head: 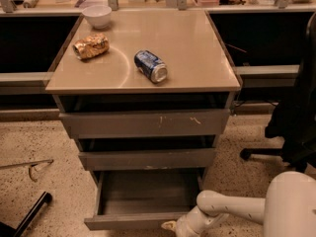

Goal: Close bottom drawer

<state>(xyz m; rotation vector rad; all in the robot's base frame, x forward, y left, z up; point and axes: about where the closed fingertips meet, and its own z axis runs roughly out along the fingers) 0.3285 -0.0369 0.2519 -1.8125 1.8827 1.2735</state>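
Observation:
The bottom drawer (140,197) is the lowest of three grey drawers in the cabinet. It stands pulled out, and its grey inside shows empty. Its plain front (131,222) runs along the lower edge of the view. My white arm (232,206) reaches in from the lower right. My gripper (173,227) is at the right end of the drawer front, close to or against it, and is partly cut off by the bottom edge of the view.
On the cabinet top (187,48) lie a blue can (151,66) on its side, a crumpled snack bag (91,46) and a white bowl (97,15). A black office chair (296,117) stands to the right. A dark bar (29,216) lies on the floor at left.

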